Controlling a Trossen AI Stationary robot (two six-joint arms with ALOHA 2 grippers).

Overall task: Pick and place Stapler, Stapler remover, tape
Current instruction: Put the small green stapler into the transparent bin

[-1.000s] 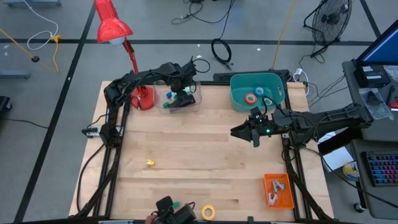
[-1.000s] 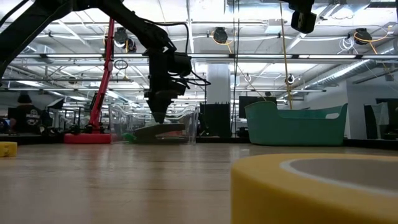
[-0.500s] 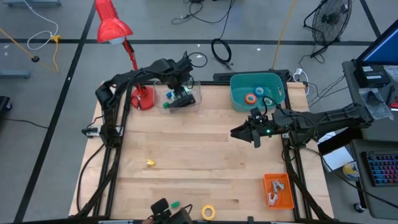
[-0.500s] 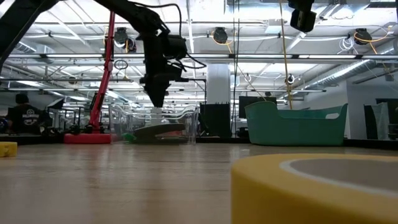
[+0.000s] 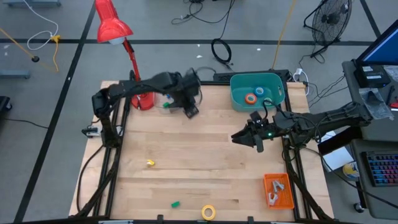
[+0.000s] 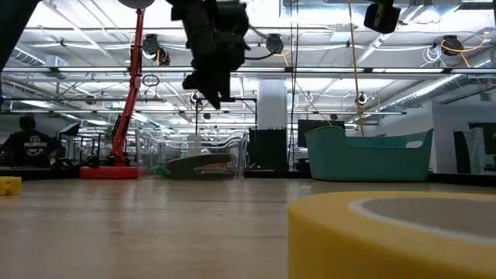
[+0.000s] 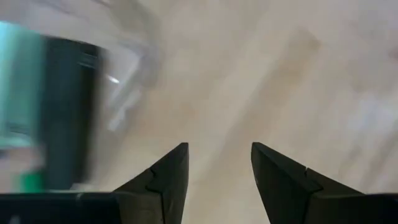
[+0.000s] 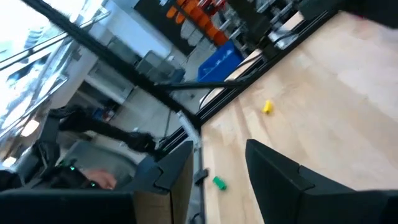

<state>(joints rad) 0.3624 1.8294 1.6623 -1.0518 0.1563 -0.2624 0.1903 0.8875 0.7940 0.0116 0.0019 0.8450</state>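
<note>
The yellow tape roll (image 5: 208,212) lies flat at the table's near edge, well apart from the teal bin (image 5: 237,99), which stands at the far side and already holds an orange roll (image 5: 250,98) and a blue roll (image 5: 260,91). A dark stapler (image 6: 198,163) rests in the clear tray (image 6: 236,147) left of that bin. The left gripper (image 7: 217,163) hangs above the table just left of the bin, close by the tray; its fingers are parted with nothing between them. The right gripper (image 8: 217,165) hovers in front of the bin, fingers spread and empty. Judging by this, a drop at the tray is done and the next pick is due. The yellow roll looks the likely target; that calls for a long reach toward the near edge and a descent over the ring.
</note>
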